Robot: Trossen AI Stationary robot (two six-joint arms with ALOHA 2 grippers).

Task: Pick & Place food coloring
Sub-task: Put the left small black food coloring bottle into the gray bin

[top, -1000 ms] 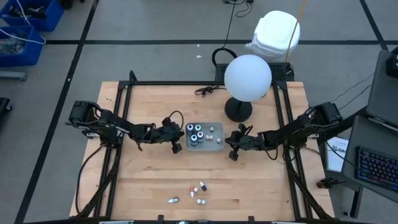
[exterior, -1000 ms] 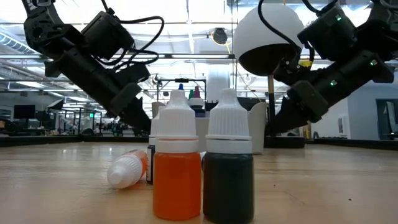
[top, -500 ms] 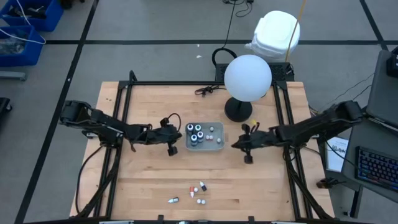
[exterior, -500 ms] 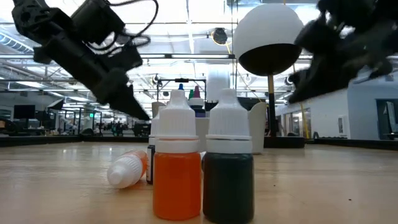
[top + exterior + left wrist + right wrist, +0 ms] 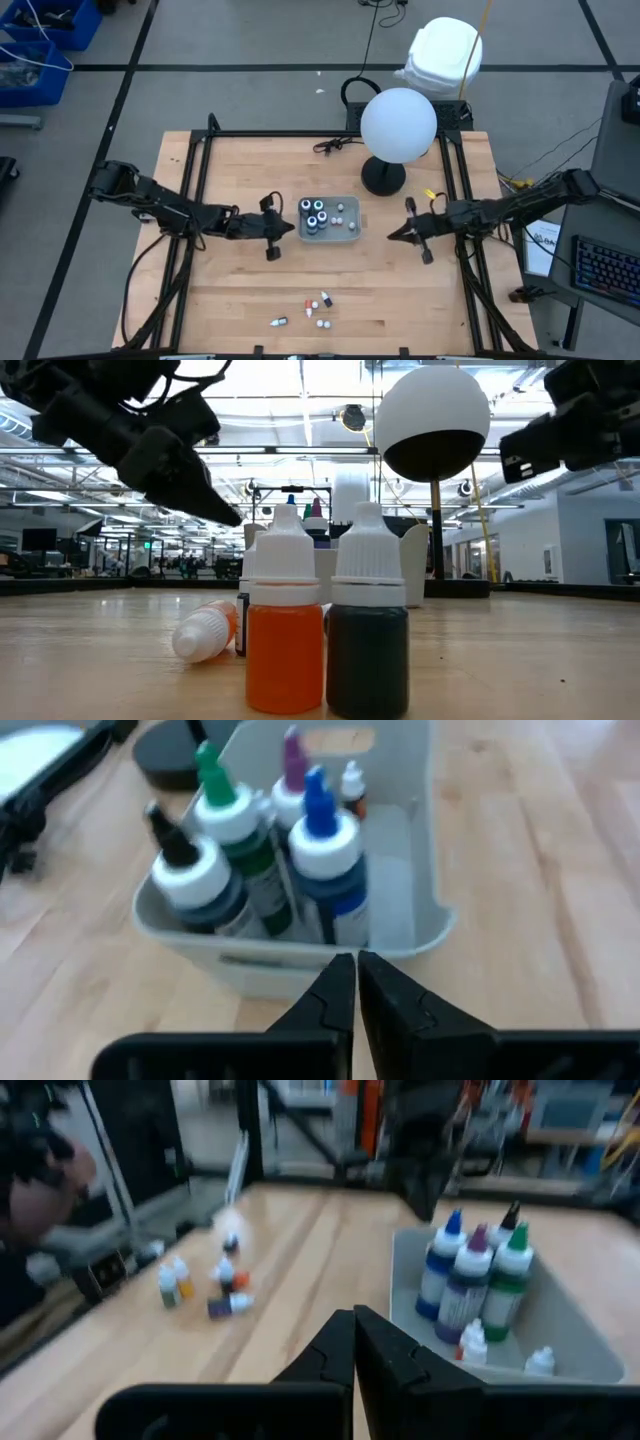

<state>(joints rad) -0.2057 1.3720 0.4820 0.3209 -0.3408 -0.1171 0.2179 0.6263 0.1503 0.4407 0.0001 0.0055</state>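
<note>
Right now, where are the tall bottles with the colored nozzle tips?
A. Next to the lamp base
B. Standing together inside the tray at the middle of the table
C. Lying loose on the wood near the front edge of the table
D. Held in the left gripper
B: the tall bottles stand upright in a cluster at one end of the tray, while the left gripper is shut and empty short of its wall.

Grey floor [image 5: 250, 40], white globe lamp [image 5: 398, 124]
</note>
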